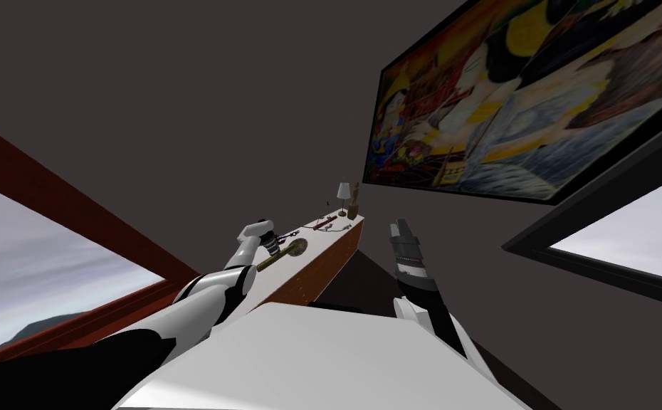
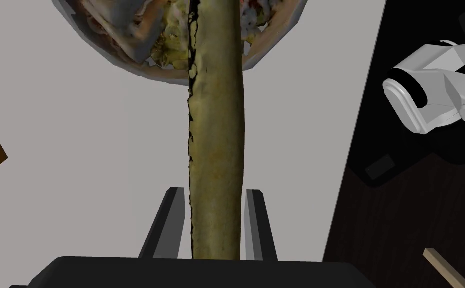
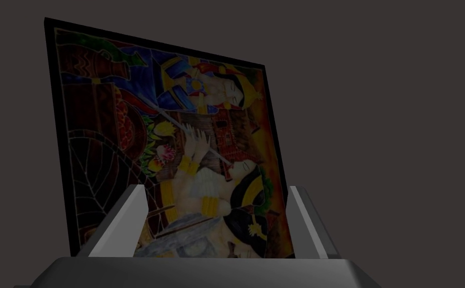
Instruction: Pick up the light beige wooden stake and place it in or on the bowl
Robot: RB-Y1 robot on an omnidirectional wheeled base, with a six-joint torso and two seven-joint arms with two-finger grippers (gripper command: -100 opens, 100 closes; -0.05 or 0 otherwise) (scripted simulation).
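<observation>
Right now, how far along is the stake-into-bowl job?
Done: the pick-up. The left gripper is shut on the long olive-beige wooden stake, fingers pressing its sides. In hand: the placing. The stake's far end reaches over the rim of the round, grey-rimmed mottled bowl on the white table top; whether it rests there I cannot tell. Left: the release. The right gripper is open beside the table.

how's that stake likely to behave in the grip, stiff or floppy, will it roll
Probably stiff: the stake runs straight from the left gripper to the bowl without sagging. Its rounded shaft may roll once released. The rough, cracked surface likely resists slipping.
</observation>
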